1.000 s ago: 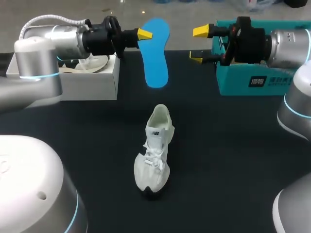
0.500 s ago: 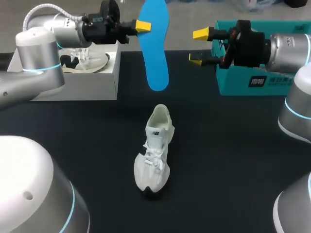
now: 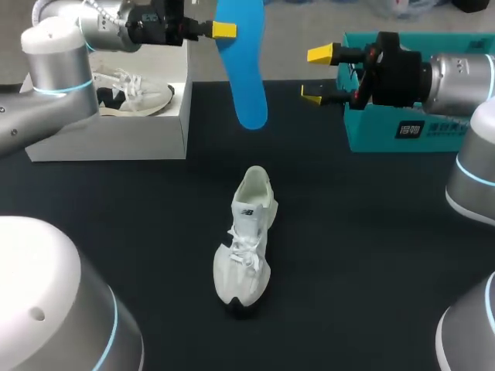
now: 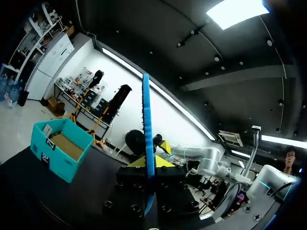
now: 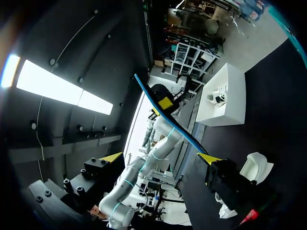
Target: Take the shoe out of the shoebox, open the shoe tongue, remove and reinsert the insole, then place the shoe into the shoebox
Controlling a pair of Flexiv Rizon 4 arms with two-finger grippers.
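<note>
**A:** Where do we find the insole (image 3: pixel 244 73)?

**B:** Out of the shoe (image 3: pixel 246 243). It hangs in the air beyond the shoe's heel, well apart from the collar. The shoe lies laces-up on the table (image 3: pixel 371 255), toe toward us.

**A:** What grips it?

**B:** Our left end effector (image 3: pixel 224 30), clamped on the insole's upper end. The left wrist view shows the insole edge-on between its fingers. That arm reaches in level, high beyond the shoe.

**A:** And reinsertion?

**B:** We judge the upper end should enter the collar first, then slide flat toward the toe. Our right end effector (image 3: pixel 317 73), fingers spread and empty, sits beyond the shoe's right side and could steady the heel.
</note>
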